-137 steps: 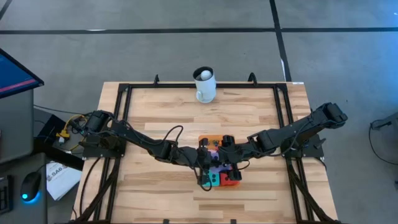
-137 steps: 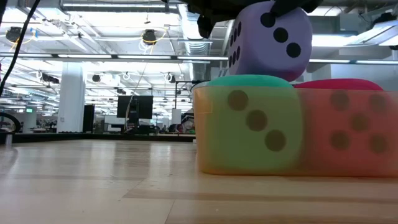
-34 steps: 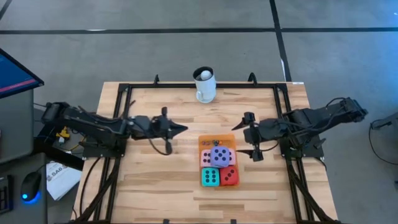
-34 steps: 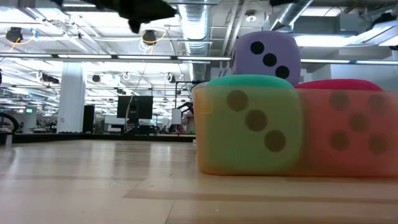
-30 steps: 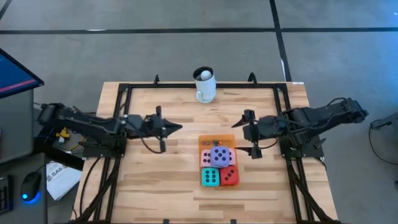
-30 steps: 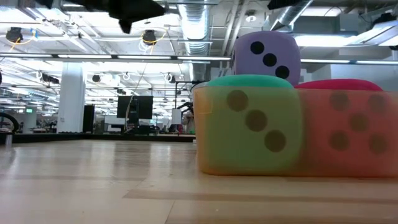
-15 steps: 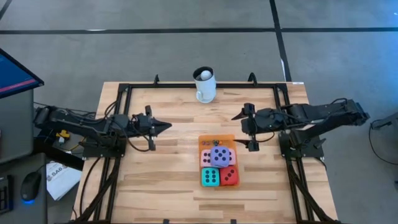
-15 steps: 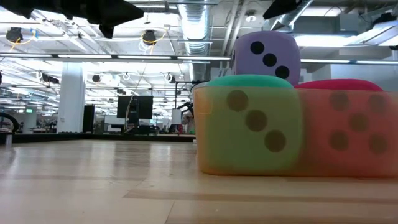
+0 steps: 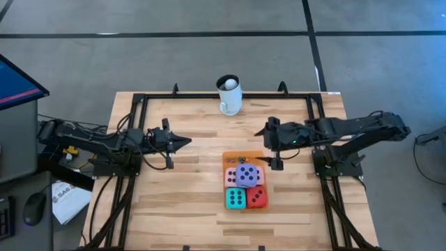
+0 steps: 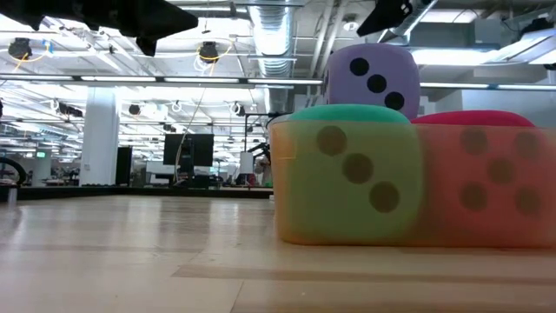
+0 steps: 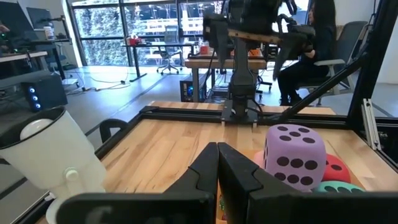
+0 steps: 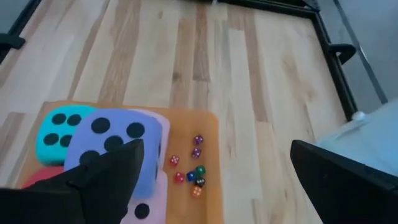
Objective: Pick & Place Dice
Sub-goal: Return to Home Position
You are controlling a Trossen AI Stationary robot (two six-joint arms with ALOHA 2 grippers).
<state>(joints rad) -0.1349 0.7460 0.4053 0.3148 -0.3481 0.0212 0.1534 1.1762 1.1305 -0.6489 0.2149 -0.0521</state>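
Five soft dice stand together in the orange tray [image 9: 242, 156]: a purple die [image 9: 245, 174] lies on top of the pink [image 9: 229, 178], teal [image 9: 235, 199] and red [image 9: 257, 197] ones. Tiny coloured dice [image 12: 193, 168] lie in the tray's far part. My left gripper [image 9: 187, 141] is shut and empty, above the table left of the tray. My right gripper [image 9: 268, 148] is open and empty, above the tray's far right corner. In the right wrist view the purple die [image 12: 115, 149] and the teal die [image 12: 53, 140] show beside the gripper's wide-apart fingers.
A white mug [image 9: 229, 94] with a ball in it stands at the table's far edge; it also shows in the left wrist view [image 11: 43, 155]. A black frame [image 9: 139, 118] runs around the tabletop. Bare wood lies left and right of the tray. A person sits in the room beyond [image 11: 311, 37].
My left gripper has drawn back toward the table's left edge, still shut. My right gripper has gone a little toward the table's far side, toward the tray's far end, still open. The purple die has come down onto the others.
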